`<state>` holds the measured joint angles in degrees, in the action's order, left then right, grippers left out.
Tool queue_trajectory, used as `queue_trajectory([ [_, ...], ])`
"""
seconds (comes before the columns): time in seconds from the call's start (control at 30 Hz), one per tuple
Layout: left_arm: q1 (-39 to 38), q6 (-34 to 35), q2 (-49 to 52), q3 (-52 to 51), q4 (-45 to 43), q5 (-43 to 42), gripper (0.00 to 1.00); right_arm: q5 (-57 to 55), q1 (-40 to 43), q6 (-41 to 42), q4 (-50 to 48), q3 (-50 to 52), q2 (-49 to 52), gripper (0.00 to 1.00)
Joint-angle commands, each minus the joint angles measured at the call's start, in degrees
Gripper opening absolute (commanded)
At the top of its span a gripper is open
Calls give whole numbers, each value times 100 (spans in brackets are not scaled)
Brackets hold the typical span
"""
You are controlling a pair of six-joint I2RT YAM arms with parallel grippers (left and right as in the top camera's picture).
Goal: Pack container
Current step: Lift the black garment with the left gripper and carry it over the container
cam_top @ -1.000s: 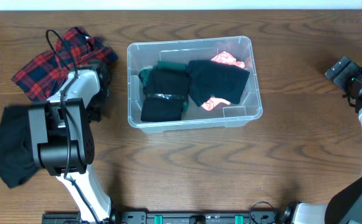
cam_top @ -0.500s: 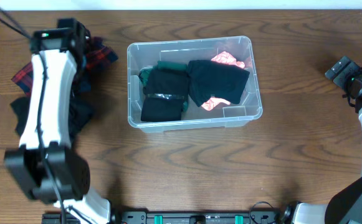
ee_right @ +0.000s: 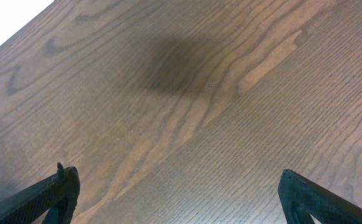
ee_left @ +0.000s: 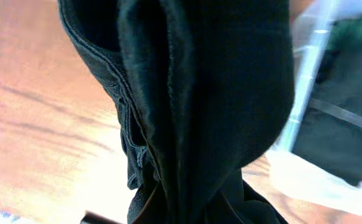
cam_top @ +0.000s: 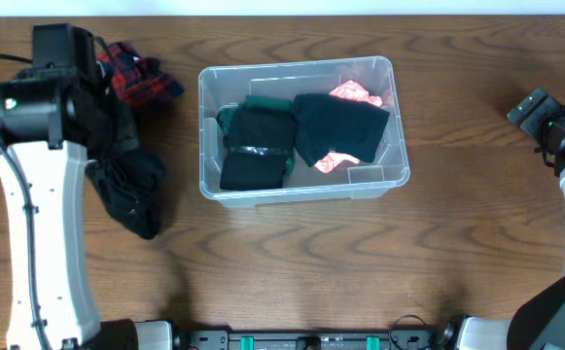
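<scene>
So, we have several clothes (cam_top: 340,131) in the container (cam_top: 301,192) mid-bench (cam_top: 360,262); left of it our left hand (cam_top: 102,107) grips a black garment (cam_top: 131,190), a plaid shirt (cam_top: 141,78) lies unpacked, and our right hand (ee_right: 177,196) gapes empty.

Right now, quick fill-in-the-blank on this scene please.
1. The left arm holds up a ____ garment.
2. The right gripper stands ____, holding nothing.
3. The plaid cloth lies on the ____, not in the container.
Missing words: black; open; table.
</scene>
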<state>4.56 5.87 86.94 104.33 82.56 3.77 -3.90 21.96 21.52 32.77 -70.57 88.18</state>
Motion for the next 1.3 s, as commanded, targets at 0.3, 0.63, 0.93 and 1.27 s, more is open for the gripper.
queue_trajectory([
  [0.3,-28,-1451,-249,1475,-79,-1025,6,-59,15,74,4,-94,35,99],
  [0.63,-1102,-1635,-249,2033,-402,-1064,6,-59,15,74,4,-94,35,99],
  [0.93,-2234,-1504,-146,2031,-595,-1060,6,-59,15,74,4,-94,35,99],
  [1.27,-2396,-1375,-11,2028,-463,-1067,6,-59,15,74,4,-94,35,99],
])
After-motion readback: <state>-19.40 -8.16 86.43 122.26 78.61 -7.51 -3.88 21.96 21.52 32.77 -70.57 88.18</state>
